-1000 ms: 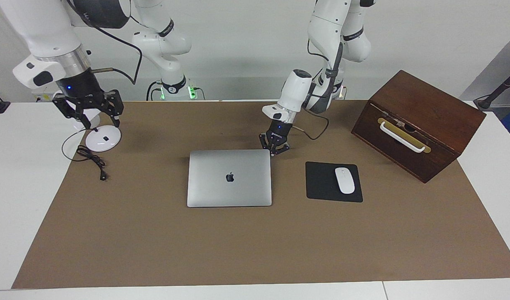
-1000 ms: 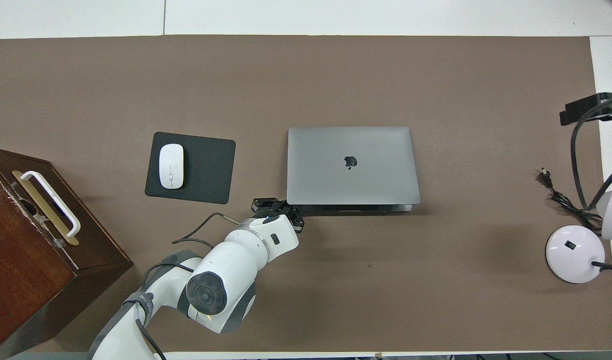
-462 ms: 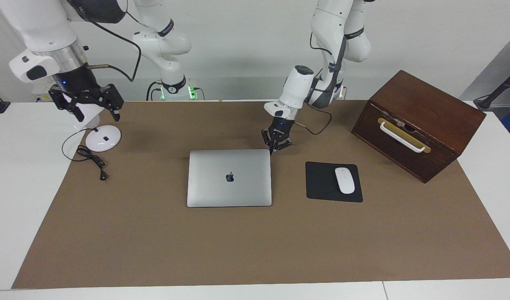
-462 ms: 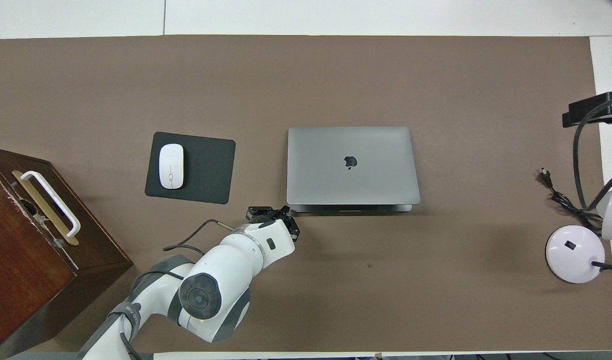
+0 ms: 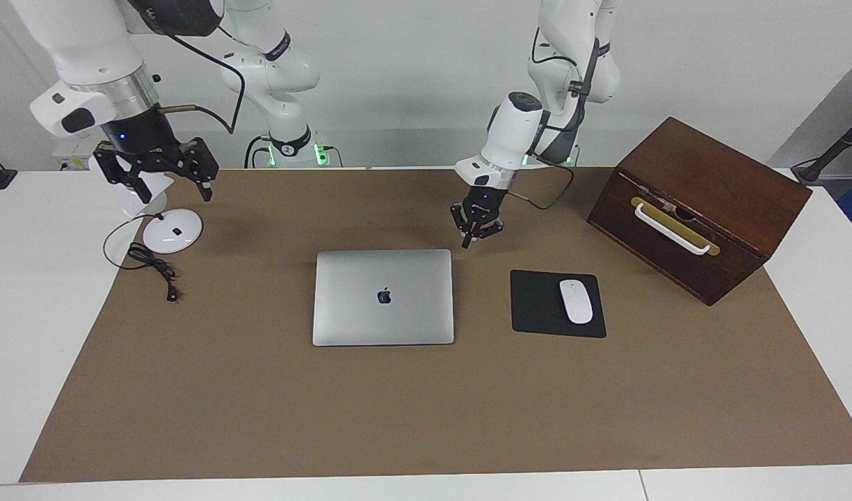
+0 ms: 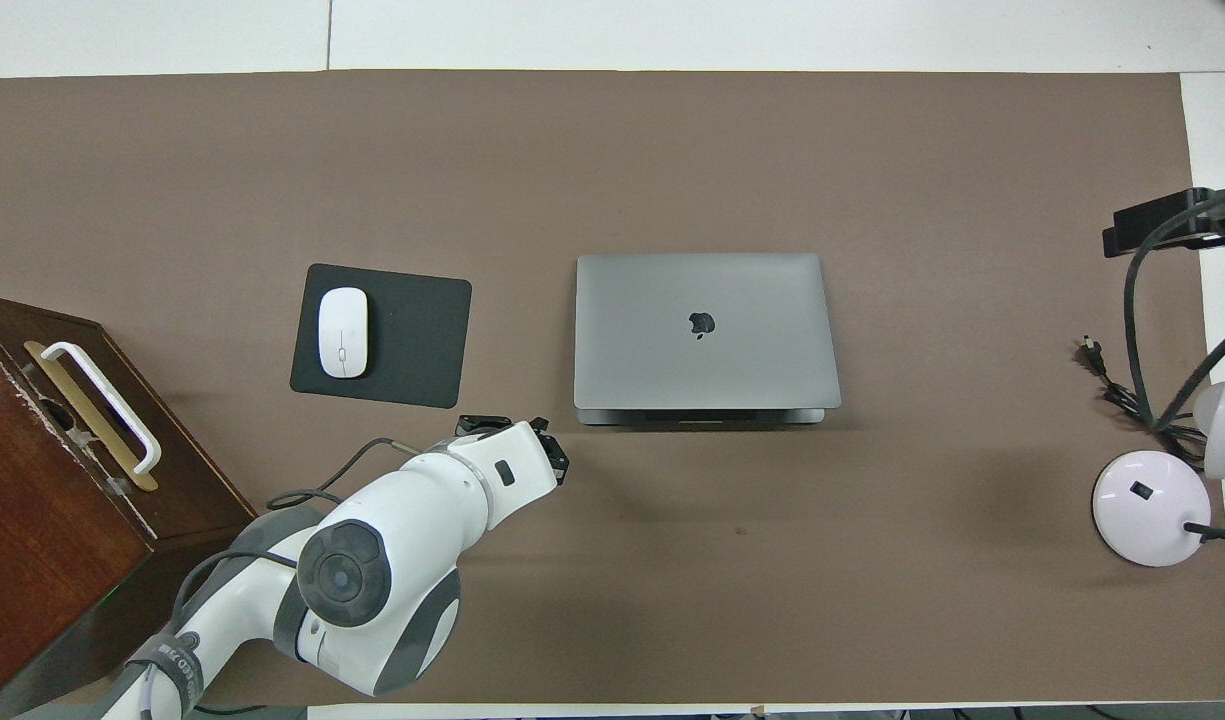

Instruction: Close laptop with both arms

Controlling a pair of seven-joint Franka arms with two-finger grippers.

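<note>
The silver-grey laptop (image 5: 383,297) (image 6: 702,330) lies closed and flat in the middle of the brown mat, its dark logo facing up. My left gripper (image 5: 468,243) hangs shut and empty, pointing down over the mat. It is just off the laptop's corner on the robots' side, toward the mouse pad, and touches nothing. In the overhead view the left arm's white wrist (image 6: 472,480) hides most of that gripper. My right gripper (image 5: 174,192) is open and empty, raised farther from the robots than the lamp base at the right arm's end of the table.
A black mouse pad (image 5: 540,304) with a white mouse (image 5: 576,300) lies beside the laptop toward the left arm's end. A brown wooden box (image 5: 697,209) with a white handle stands past it. A white lamp base (image 5: 173,230) and its black cable (image 5: 151,264) sit nearer the robots than the right gripper.
The left gripper has lifted off the laptop's corner and drawn back toward its own base. The right gripper has shifted slightly. The laptop has not moved.
</note>
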